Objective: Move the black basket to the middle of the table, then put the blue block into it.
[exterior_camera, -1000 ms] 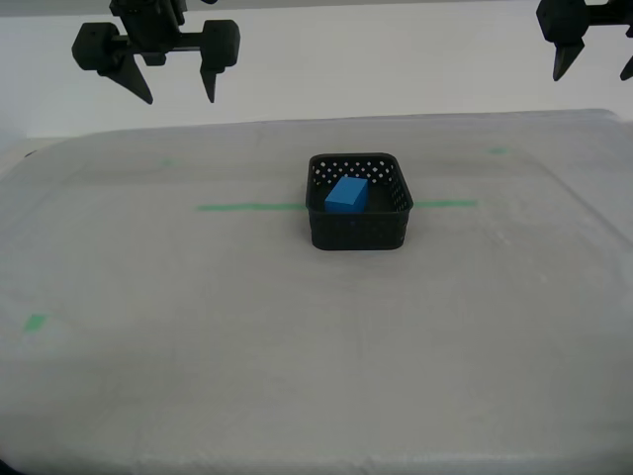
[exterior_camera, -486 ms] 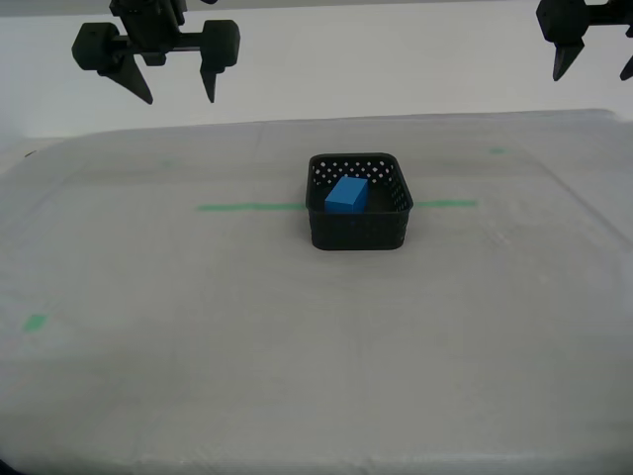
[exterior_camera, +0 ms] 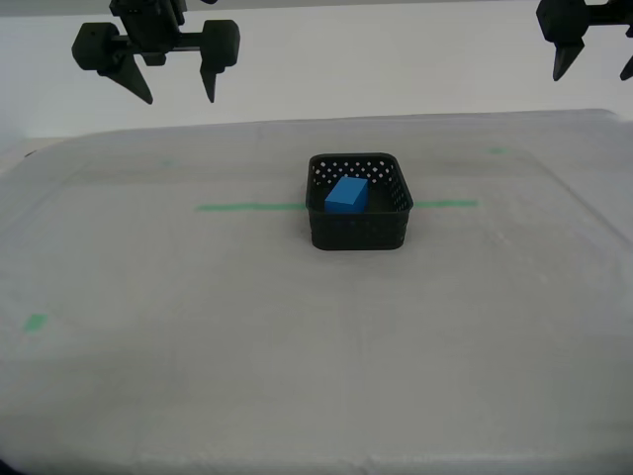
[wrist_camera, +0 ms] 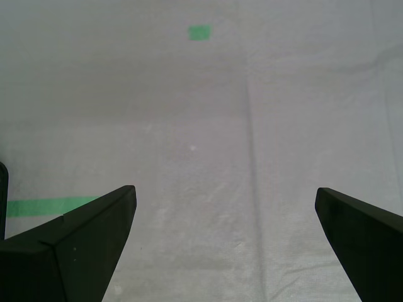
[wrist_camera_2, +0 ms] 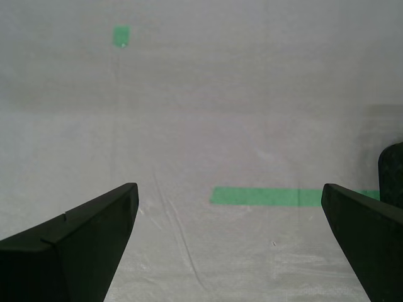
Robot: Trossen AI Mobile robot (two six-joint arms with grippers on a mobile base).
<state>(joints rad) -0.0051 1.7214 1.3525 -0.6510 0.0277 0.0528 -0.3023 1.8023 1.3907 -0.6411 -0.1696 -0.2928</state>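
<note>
The black basket (exterior_camera: 358,230) stands near the middle of the table (exterior_camera: 297,336), across the green tape line (exterior_camera: 247,207). The blue block (exterior_camera: 346,194) lies inside it, tilted against the wall. My second gripper (exterior_camera: 179,97) hangs open high at the exterior view's upper left, well clear of the basket. Its wrist view shows the open gripper (wrist_camera_2: 230,186) over bare cloth, with a sliver of the basket (wrist_camera_2: 393,170) at the frame's edge. My first gripper (exterior_camera: 591,74) hangs open at the exterior view's upper right. Its wrist view shows it (wrist_camera: 225,189) empty, with a thin strip of basket (wrist_camera: 2,189) at the edge.
Small green tape bits mark the cloth: one (exterior_camera: 36,322) near the exterior view's left front, a faint one (exterior_camera: 499,150) at the far right, and one (wrist_camera_2: 120,34) in the second wrist view. The table's far edge meets a white wall.
</note>
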